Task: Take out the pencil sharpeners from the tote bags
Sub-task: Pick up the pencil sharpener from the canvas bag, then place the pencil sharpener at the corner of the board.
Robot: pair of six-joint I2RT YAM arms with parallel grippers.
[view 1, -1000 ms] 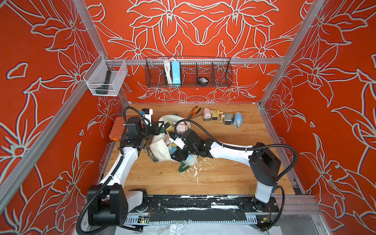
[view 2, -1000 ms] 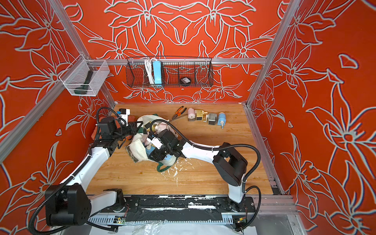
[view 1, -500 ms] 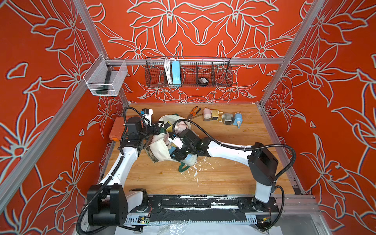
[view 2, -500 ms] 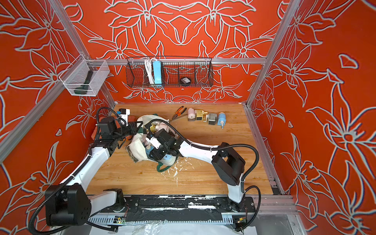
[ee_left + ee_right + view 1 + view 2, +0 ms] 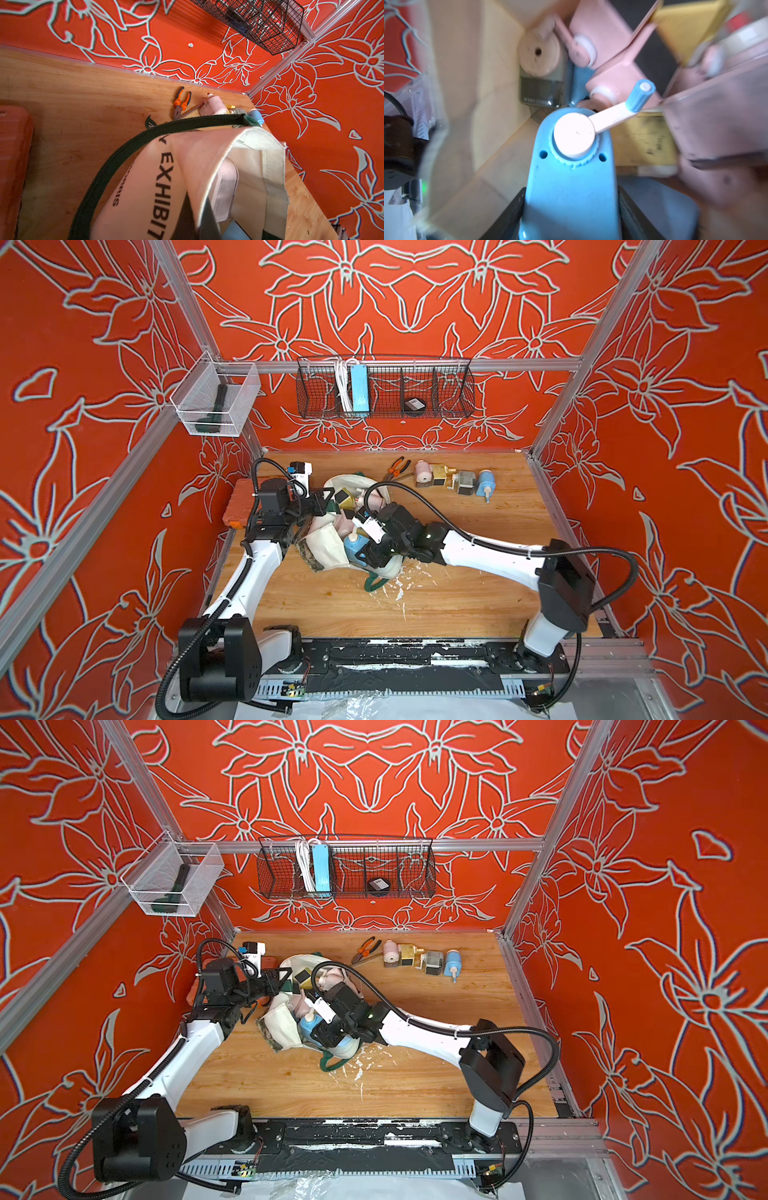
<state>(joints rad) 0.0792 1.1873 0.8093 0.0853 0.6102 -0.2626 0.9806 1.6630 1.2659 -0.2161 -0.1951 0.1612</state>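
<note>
**Tote bag**: cream canvas with dark green straps, slumped left of the middle of the worktop. Its mouth is turned upward. Black lettering is seen on the cloth in the left wrist view.

**Left gripper**: the jaws are brought together on the bag's mouth edge, on the side nearer the worktop's left edge. The cloth is held raised there. The fingers themselves are barely made out in the left wrist view.

**Right gripper**: it is reached into the bag's mouth from the right. The jaws are clamped on a blue pencil sharpener, with one black finger pressed to each flank. The sharpener's white crank with its blue knob is pointed away from the wrist. In both top views the blue body is seen at the bag's opening, partly covered by the gripper.

**Inside the bag**, beyond the held one, these are seen packed together:
- a pink sharpener
- a grey-green sharpener
- a yellow sharpener

Others there are too blurred to tell.

**Far edge, right of its middle**: a row of four sharpeners is laid out in pink, yellow, grey and blue. Orange-handled pliers are placed just left of the row.

**Left edge**: an orange tool case is set against it, partly hidden by the left arm.
</note>
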